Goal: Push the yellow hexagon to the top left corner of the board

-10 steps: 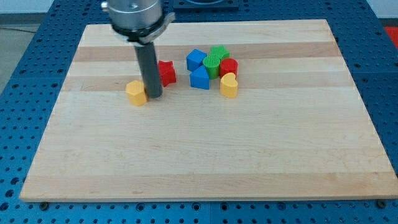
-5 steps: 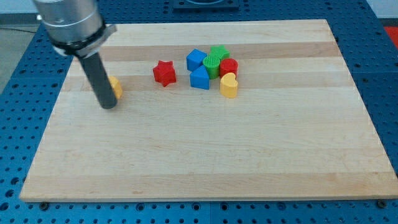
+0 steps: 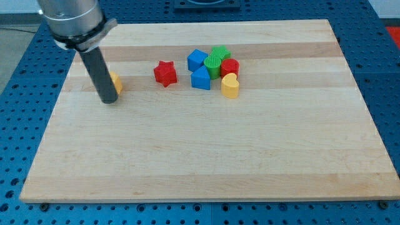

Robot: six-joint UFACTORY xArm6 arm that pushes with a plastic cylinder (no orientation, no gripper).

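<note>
My tip is a gripperless rod, touching one yellow hexagon at its near side. Further right: one red star, two blue blocks, one yellow heart.

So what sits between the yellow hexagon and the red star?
Nothing: in the camera view only bare board separates the yellow hexagon from the red star.

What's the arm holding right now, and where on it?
Nothing held. My tip only presses the yellow hexagon's near side on the board.
</note>
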